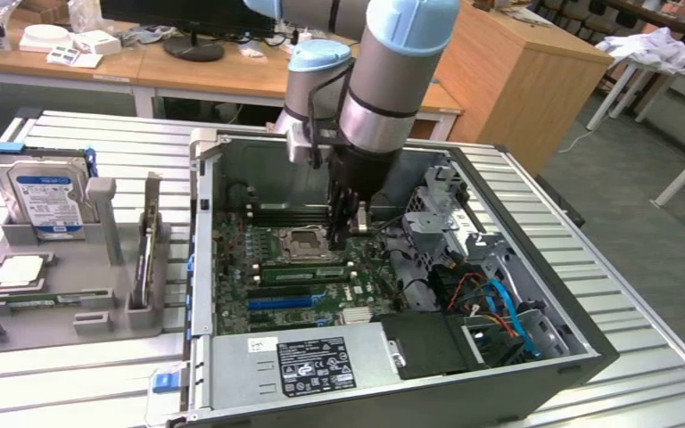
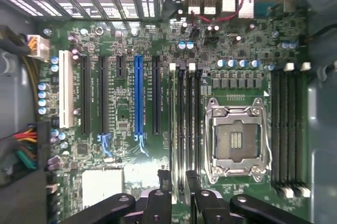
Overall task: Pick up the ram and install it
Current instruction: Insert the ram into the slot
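The ram (image 2: 174, 129) stood on edge in a slot beside the socket (image 2: 234, 140), with its long axis along the slot, parallel to the blue slot (image 2: 138, 95). The gripper (image 2: 177, 183) hung over one end, fingers apart, grasping nothing.

You have an open computer case (image 1: 581, 348) lying on the slatted metal worktop (image 1: 69, 383), its motherboard (image 2: 89, 34) facing up with a metal-framed processor socket (image 2: 235, 140) and a long blue slot (image 2: 139, 95). A labelled power supply (image 1: 307, 361) sits at the case's near end. At the exterior view's left, a hard drive (image 1: 43, 194) stands upright in a grey holder (image 1: 51, 312).
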Tool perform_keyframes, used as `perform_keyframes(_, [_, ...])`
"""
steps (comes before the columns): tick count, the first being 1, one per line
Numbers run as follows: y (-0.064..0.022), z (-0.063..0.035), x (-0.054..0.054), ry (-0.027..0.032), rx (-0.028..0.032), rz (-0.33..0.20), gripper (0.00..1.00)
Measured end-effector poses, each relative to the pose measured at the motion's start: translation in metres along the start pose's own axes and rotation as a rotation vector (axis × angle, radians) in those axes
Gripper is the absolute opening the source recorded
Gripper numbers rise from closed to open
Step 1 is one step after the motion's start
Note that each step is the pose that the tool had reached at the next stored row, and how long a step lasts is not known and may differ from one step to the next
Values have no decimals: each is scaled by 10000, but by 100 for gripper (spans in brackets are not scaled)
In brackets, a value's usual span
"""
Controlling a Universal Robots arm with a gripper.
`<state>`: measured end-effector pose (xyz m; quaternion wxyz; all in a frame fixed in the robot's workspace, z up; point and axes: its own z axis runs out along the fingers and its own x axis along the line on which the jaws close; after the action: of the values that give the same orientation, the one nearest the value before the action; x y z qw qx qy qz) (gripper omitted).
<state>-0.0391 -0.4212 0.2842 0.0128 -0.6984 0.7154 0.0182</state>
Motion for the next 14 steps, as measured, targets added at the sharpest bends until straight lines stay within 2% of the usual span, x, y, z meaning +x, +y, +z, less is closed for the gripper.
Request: perform_keyframes(14, [2, -431, -19, 2, 0, 0, 25])
